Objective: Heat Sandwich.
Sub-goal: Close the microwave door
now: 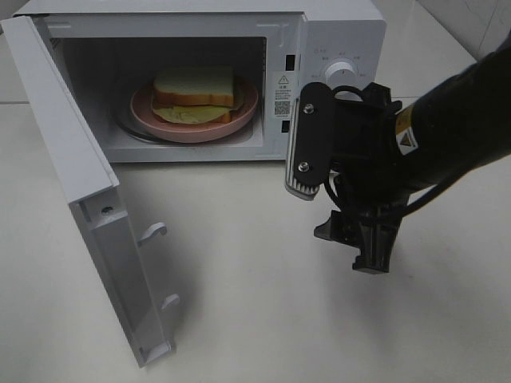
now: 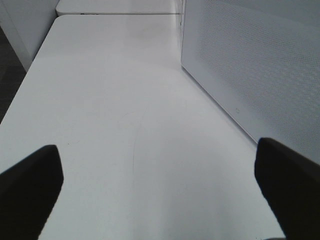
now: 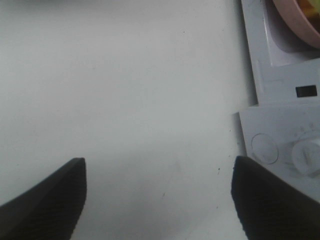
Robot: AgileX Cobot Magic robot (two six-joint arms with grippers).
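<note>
The sandwich (image 1: pixel 194 89), white bread with a tan crust and pale yellow filling, lies on a round pink plate (image 1: pixel 246 108) inside the open microwave (image 1: pixel 335 32). My right gripper (image 1: pixel 355 243) hangs in front of the microwave's control panel, pointing down at the table, open and holding nothing. In the right wrist view its fingers (image 3: pixel 50 200) stand wide apart over bare table, with the plate's rim (image 3: pixel 295 22) at the picture's edge. My left gripper (image 2: pixel 160 195) is open and holding nothing, over the table beside the outer face of the microwave's open door. The exterior view does not show it.
The microwave door (image 1: pixel 72 167) is swung wide open to the left, its latch hooks (image 1: pixel 153 232) sticking out over the table. The control dial (image 1: pixel 343 72) sits just behind my right arm. White table (image 1: pixel 239 303) spreads in front of the microwave.
</note>
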